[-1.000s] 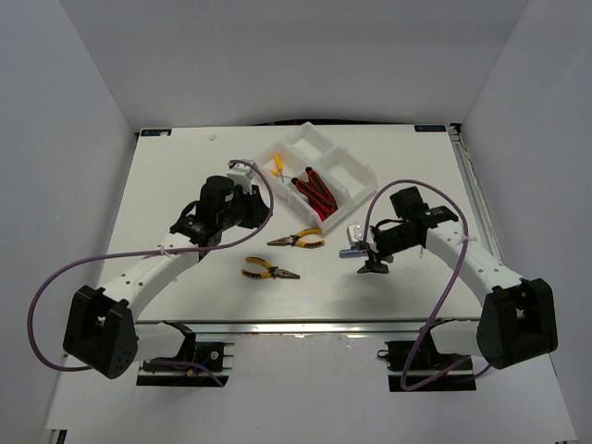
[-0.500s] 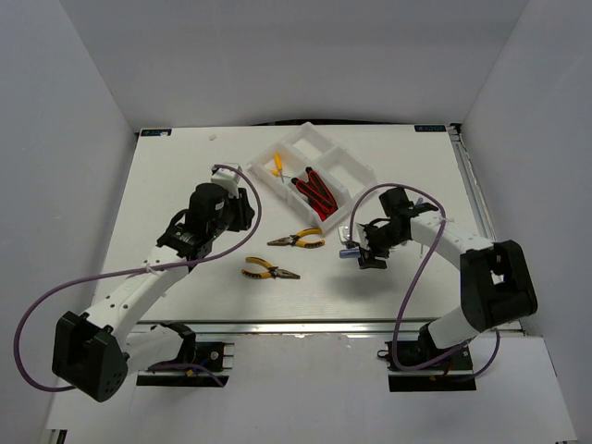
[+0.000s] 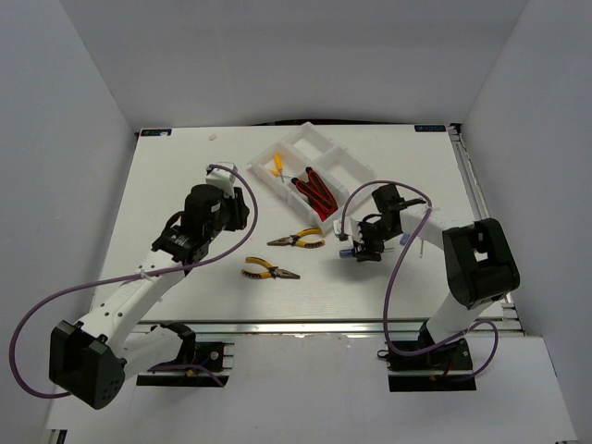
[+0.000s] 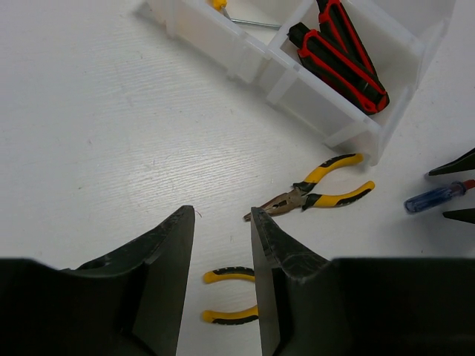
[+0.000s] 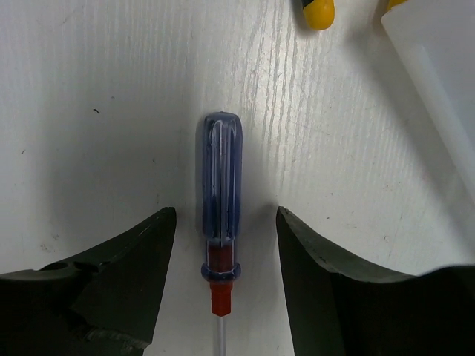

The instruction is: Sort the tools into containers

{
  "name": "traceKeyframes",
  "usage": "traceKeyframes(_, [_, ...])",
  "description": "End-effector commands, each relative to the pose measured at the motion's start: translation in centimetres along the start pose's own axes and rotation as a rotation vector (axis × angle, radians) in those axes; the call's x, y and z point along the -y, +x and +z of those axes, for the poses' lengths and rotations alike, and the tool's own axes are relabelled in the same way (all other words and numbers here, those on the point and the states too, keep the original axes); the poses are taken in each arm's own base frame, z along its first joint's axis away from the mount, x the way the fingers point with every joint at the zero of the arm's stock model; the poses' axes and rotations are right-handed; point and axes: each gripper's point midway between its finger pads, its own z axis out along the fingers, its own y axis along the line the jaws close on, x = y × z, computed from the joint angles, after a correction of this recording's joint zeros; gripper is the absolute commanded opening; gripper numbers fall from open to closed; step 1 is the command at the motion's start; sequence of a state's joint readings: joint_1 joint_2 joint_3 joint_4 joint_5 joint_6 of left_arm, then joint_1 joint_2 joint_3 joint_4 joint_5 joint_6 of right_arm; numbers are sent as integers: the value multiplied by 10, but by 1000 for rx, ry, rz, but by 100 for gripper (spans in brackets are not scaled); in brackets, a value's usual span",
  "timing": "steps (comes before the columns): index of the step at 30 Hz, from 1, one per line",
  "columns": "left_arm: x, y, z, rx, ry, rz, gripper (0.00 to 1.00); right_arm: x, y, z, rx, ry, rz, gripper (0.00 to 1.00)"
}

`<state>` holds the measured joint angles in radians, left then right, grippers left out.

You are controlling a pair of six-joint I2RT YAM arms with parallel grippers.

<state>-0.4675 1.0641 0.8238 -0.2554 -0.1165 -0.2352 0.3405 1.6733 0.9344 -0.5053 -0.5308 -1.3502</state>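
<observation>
Swinging in from the right of the desk [image 3: 185, 176], the right claw [image 5: 224, 215] has come down over the loose screwdriver [image 5: 220, 185], while the left claw [image 4: 223, 222] has drawn back from the tray [image 3: 359, 166] toward the near left. That white four-compartment tray sits at an angle toward the far centre of the desk. Over the middle, the left claw hovers with its jaws apart and nothing between them, looking down on the pliers. Jaws of the right claw also stand apart, one on each side of the screwdriver's handle, neither touching it yet. Two yellow-handled pliers lie on the desk just in front of the tray, the farther pair [image 3: 298, 240] and the nearer pair [image 3: 269, 270] close together but not touching. Two red-and-black utility knives [image 3: 313, 190] already lie side by side in one compartment. Flat on the desk near the tray's near corner lies the blue-handled screwdriver, its red collar and thin shaft pointing back under the wrist. A tiny yellow-handled tool [image 3: 277, 164] rests in the compartment beside the knives. I judge the screwdriver light, stiff and smooth enough to roll or slip; the thick blue handle, squeezed across its middle, looks a safer hold than the slim shaft
</observation>
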Motion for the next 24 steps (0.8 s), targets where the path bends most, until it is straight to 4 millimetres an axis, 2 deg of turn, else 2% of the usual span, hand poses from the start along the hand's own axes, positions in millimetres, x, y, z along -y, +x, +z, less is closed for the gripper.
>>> traceKeyframes(1, [-1,-8,-6,31,-3,7,48,19,5,0,-25,63,-13,62])
traceKeyframes(5, [-1,-9,-6,31,0,5,47,17,7,0,-31,64,-2,52])
traceKeyframes(7, [0,-8,-5,28,2,5,47,17,5,-1,-27,69,-4,41])
traceKeyframes(8, [0,-8,-6,28,2,6,47,18,2,-5,-22,77,-6,32])
traceKeyframes(11, [-2,-8,-6,29,-4,7,47,23,-11,-15,9,111,-19,18])
traceKeyframes(13, [-3,-8,-6,30,-10,8,47,28,-25,-23,52,131,0,13])
traceKeyframes(15, [-3,-8,-6,32,-11,12,47,45,-49,-42,103,184,8,7])
traceKeyframes(16, [-4,-8,-6,32,-14,13,47,51,-59,-49,135,206,91,5])
traceKeyframes(17, [-4,-9,-6,33,-14,16,47,69,-75,-64,168,251,99,1])
traceKeyframes(18, [-4,-8,-7,33,-14,17,47,75,-83,-70,186,261,125,0])
traceKeyframes(21, [-4,-11,-9,47,-13,24,47,108,-100,-91,239,365,265,0])
traceKeyframes(24, [-5,-14,-12,65,-12,27,48,145,-102,-110,296,511,369,0])
